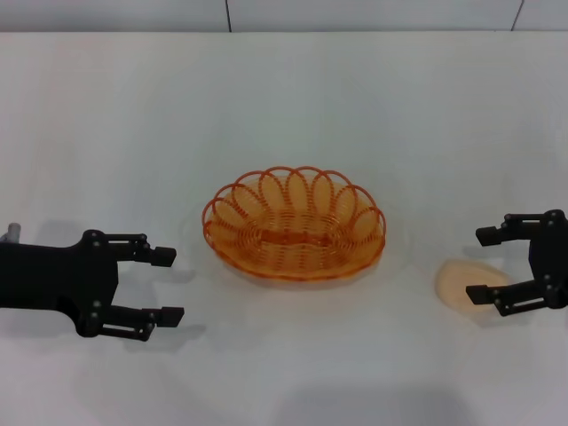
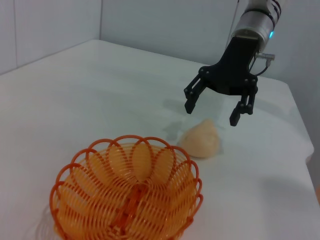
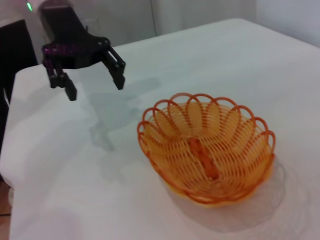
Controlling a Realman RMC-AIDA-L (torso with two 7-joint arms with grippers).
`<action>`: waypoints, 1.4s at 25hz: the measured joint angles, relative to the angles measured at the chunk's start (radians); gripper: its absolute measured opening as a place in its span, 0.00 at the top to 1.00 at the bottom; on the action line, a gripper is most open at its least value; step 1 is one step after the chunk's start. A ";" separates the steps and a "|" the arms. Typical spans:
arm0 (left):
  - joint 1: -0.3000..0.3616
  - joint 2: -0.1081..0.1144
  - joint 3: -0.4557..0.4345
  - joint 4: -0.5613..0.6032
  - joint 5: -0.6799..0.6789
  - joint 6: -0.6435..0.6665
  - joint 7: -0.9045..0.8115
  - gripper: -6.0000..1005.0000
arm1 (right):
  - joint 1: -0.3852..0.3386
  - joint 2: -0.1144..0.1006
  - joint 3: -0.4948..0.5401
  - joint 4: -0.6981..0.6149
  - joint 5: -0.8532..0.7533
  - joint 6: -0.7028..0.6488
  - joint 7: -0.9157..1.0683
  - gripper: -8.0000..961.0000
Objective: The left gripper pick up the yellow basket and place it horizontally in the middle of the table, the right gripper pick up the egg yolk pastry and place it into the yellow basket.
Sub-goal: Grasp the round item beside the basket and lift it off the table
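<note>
The yellow basket (image 1: 295, 222) stands upright and lengthwise across the middle of the white table (image 1: 284, 89); it is empty. It also shows in the left wrist view (image 2: 127, 195) and the right wrist view (image 3: 207, 150). My left gripper (image 1: 169, 285) is open and empty, a short way to the left of the basket and apart from it; the right wrist view shows it too (image 3: 95, 88). The egg yolk pastry (image 1: 463, 284) lies on the table to the right of the basket. My right gripper (image 1: 479, 264) is open and hovers just above the pastry (image 2: 200, 140), as the left wrist view shows (image 2: 211, 114).
A grey panelled wall (image 1: 266, 13) runs behind the table's far edge. The table's side edge (image 2: 306, 150) lies close beyond the right gripper. The other side edge (image 3: 10, 150) lies behind the left gripper.
</note>
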 joint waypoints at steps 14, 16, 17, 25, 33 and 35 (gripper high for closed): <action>-0.007 -0.001 -0.001 0.005 0.001 -0.026 0.006 0.21 | 0.010 0.003 -0.041 0.040 -0.032 0.079 0.010 0.16; -0.007 0.000 -0.001 0.006 0.000 -0.026 0.007 0.21 | 0.010 0.003 -0.045 0.045 -0.036 0.077 0.003 0.17; -0.008 0.001 -0.001 0.006 0.000 -0.027 0.008 0.21 | 0.009 0.003 -0.047 0.047 -0.036 0.077 -0.002 0.18; -0.009 0.001 -0.001 0.006 -0.001 -0.027 0.009 0.21 | 0.007 0.003 -0.053 0.050 -0.036 0.077 -0.011 0.53; -0.009 0.001 -0.001 0.007 -0.005 -0.027 0.010 0.21 | 0.009 0.003 -0.053 0.050 -0.030 0.077 -0.015 0.86; -0.009 0.001 -0.001 0.007 -0.006 -0.028 0.010 0.21 | 0.010 0.003 -0.053 0.049 -0.029 0.077 -0.015 0.88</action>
